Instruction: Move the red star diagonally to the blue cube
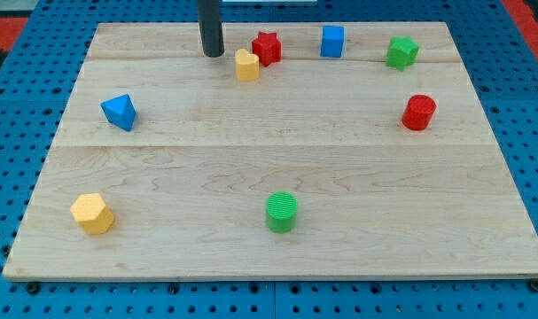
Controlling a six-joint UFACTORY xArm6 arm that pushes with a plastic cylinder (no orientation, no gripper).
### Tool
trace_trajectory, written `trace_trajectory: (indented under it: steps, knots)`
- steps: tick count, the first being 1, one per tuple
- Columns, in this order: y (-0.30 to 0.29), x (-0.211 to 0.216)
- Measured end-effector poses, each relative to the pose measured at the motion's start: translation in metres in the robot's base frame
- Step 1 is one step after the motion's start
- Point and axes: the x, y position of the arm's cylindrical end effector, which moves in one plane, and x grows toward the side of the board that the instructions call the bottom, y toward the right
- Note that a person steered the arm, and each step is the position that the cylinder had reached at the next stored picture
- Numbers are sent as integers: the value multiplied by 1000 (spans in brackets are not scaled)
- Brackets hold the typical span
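The red star (268,47) sits near the view's top, just right of centre-left, touching a yellow block (246,65) at its lower left. The blue cube (332,41) stands to the right of the star, a short gap apart. My tip (214,53) rests on the board just left of the yellow block and left of the red star, not touching either.
A green star-like block (401,52) is at the top right, a red cylinder (419,112) below it. A blue pyramid-like block (119,112) is at the left, a yellow hexagonal block (92,213) at the bottom left, a green cylinder (282,212) at bottom centre. The wooden board (269,168) lies on a blue pegboard.
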Motion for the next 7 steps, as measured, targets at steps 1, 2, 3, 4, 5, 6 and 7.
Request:
trace_trajectory:
  steps: [1,2,3,4,5,6,7]
  knots:
    - [6,-32]
    - [30,-49]
    - [53,-47]
    - [63,-47]
    - [63,-47]
    - [63,-35]
    - [63,-33]
